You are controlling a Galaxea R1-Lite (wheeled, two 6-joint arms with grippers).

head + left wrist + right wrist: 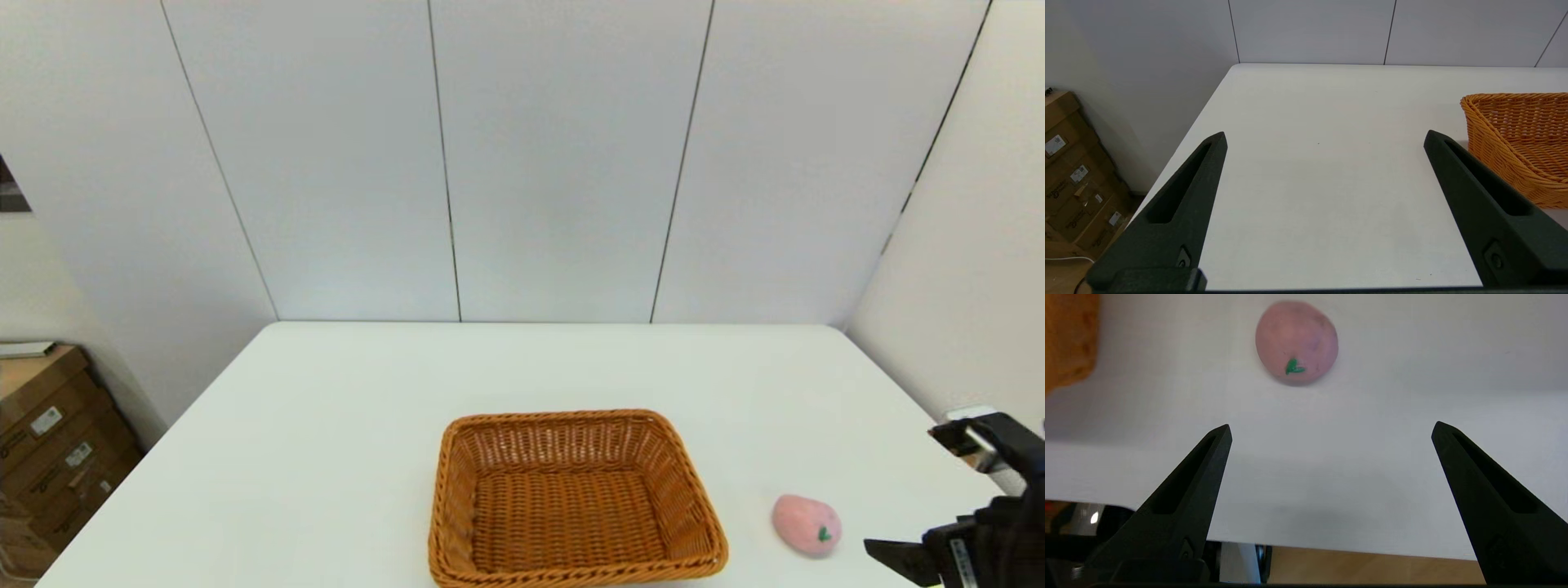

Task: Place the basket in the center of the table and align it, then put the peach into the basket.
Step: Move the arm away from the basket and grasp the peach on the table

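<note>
The orange-brown wicker basket (571, 498) stands on the white table (326, 425) near its front middle, and nothing lies in it. To its right the pink peach (807, 525) rests on the table, its green leaf mark facing front. My right gripper (902, 487) hovers at the table's front right, open, a short way right of the peach. In the right wrist view the peach (1296, 343) lies beyond the open gripper (1331, 426), and a basket corner (1065, 339) shows. My left gripper (1325, 136) is open over the table's left part, with the basket (1515, 134) beside it.
Stacked cardboard boxes (49, 441) stand on the floor left of the table, also in the left wrist view (1069, 179). White wall panels close off the back and the right side. The table's front edge (1331, 543) runs just under my right gripper.
</note>
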